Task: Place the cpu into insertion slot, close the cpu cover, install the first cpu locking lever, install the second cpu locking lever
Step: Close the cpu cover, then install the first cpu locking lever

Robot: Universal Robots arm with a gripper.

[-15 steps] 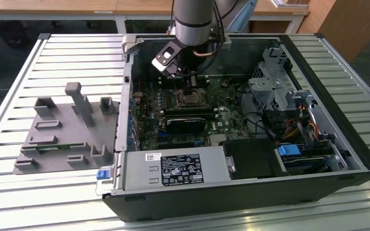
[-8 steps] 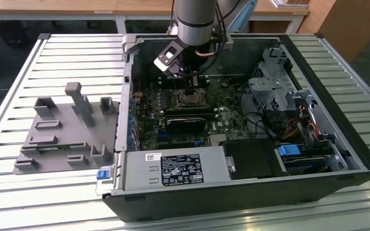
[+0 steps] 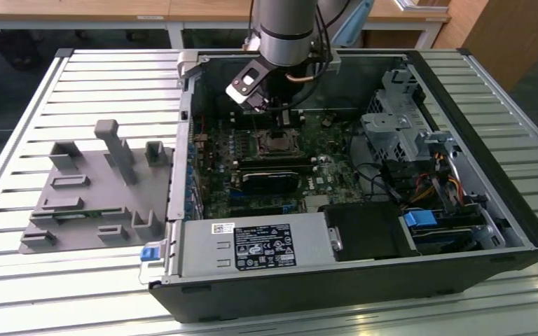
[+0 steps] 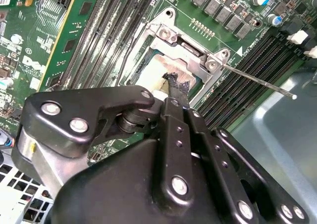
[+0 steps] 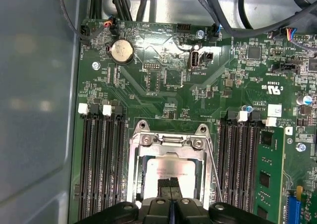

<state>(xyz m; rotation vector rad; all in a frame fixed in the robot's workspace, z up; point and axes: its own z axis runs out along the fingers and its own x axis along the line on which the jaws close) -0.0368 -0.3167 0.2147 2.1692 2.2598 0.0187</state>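
Showing the socket work partly done: the cpu [image 5: 171,167] lies seated in the insertion slot [image 3: 274,142], near the centre of the exterior view inside the open computer case [image 3: 344,294]. The cpu cover [image 5: 168,140] appears lowered, framing the chip's silver top. The tool [image 5: 170,184], drawn narrow with nothing visible between its fingertips, points down at the chip; whether it touches cannot be told. One locking lever [image 4: 257,81], a thin metal rod, juts free of the socket and is judged unlatched. The other lever's state cannot be told, so the lever steps appear left to do.
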